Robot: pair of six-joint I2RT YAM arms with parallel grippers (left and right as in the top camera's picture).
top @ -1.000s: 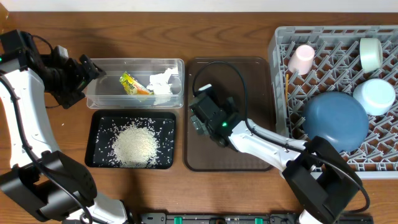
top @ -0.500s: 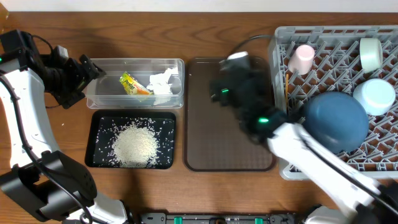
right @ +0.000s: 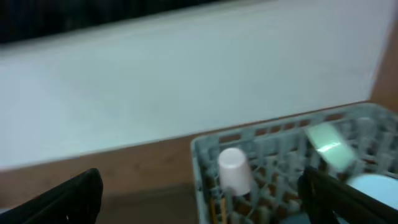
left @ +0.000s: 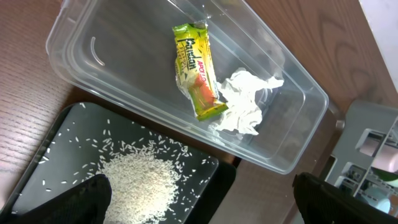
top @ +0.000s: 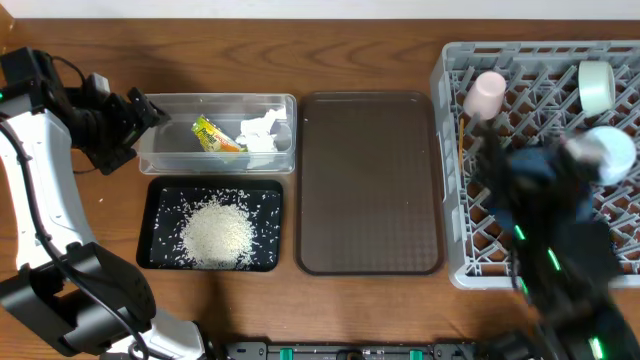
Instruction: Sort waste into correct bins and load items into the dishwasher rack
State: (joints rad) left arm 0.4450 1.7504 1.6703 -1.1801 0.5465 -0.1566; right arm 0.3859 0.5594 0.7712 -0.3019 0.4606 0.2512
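The clear tub (top: 160, 155) holds the yellow-green wrapper (top: 213, 135) and the white tissue (top: 260, 133); the left wrist view shows the wrapper (left: 196, 68) and the tissue (left: 245, 109) too. Rice (top: 212, 232) lies heaped in the black tray (top: 160, 200). My left gripper (top: 145, 110) is open and empty by the tub's left end. The grey rack (top: 450, 70) holds the pink cup (top: 487, 93), the mint bowl (top: 597, 85) and the white and light-blue bowl (top: 612, 148). My right arm (top: 545, 235) is a blur over the rack and covers the blue plate. My right gripper (right: 199, 183) is open and empty.
A brown serving tray (top: 370, 180) lies between the bins and the rack. Two chopsticks (right: 214, 208) stand in the rack below the pink cup (right: 235, 171). The rack's rim (right: 205, 146) and a pale wall fill the right wrist view.
My right arm has swung right, from over the brown serving tray to over the rack, blurred with motion. My left arm, the tub and the black tray have not moved.
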